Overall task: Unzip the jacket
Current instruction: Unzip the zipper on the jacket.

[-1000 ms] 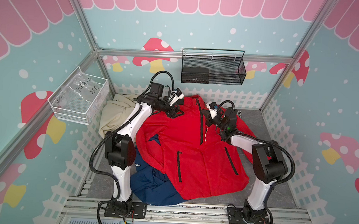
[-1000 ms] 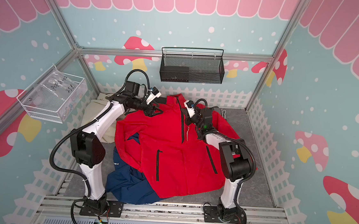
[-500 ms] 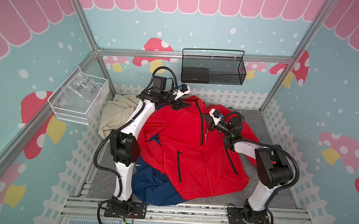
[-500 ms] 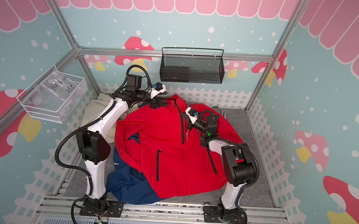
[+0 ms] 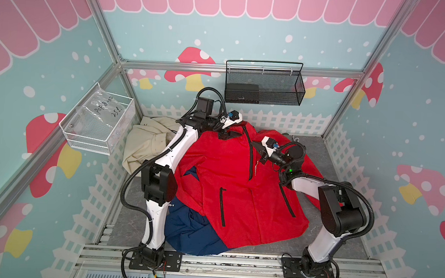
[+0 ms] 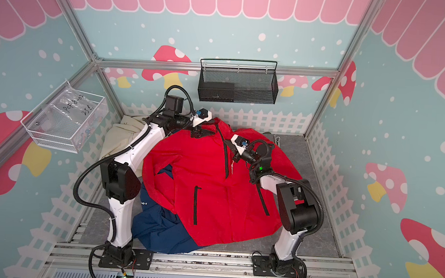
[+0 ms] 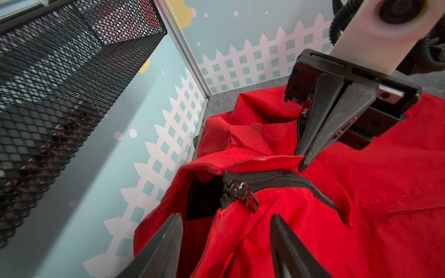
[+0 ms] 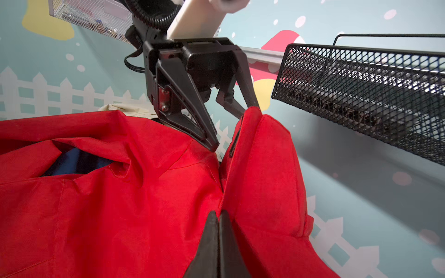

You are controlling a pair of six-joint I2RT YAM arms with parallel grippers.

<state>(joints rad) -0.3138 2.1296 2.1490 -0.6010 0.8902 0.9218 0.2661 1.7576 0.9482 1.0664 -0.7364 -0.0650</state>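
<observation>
My left gripper (image 7: 226,216) is released, its two fingers (image 7: 166,240) spread wide over the red cloth and grasping nothing. The black zipper pull (image 7: 245,196) lies just beyond the tips, untouched, at the collar end of the zipper (image 5: 250,160), whose teeth are closed behind it. From the right wrist camera I see one of those fingers touching the collar's upper edge. My right gripper (image 8: 219,213) is clenched, fingertips pressed together on a fold of the red jacket (image 5: 227,177) just beside the zipper, a little below the collar. In both top views the two grippers sit near each other on either side of the collar. The jacket lies front-up across the middle of the grey table (image 5: 342,231), with its collar raised toward the back wall and its hem toward the arm bases. A navy garment (image 5: 191,233) pokes out from under its left side, and a cream garment (image 5: 147,140) is bunched in the back left corner behind my left arm. A black mesh basket (image 5: 264,86) hangs on the back wall. A white wire basket (image 5: 88,143) with a clear bag in it hangs on the left wall.
</observation>
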